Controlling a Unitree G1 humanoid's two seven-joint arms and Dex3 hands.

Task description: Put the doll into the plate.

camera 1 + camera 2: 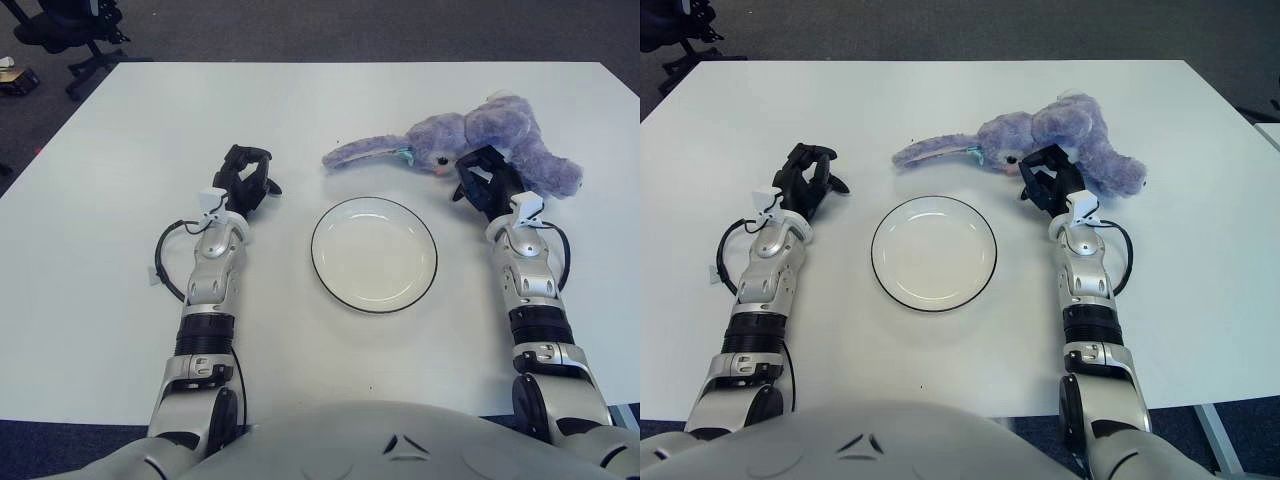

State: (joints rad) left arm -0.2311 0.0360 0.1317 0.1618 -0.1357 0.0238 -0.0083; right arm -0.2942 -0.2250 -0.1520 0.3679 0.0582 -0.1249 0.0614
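Observation:
A purple plush rabbit doll [500, 135] lies on its side on the white table, long ear stretched to the left, just beyond and to the right of the plate. The white plate [374, 255] with a dark rim sits empty at the table's middle. My right hand [482, 178] is right at the doll's near side, fingers shut against its body and not closed around it. My left hand [245, 178] shows to the left of the plate with relaxed fingers holding nothing.
The white table [130, 140] extends well beyond both arms. A black office chair [70, 30] stands on the dark floor past the far left corner. The table's far edge is close behind the doll.

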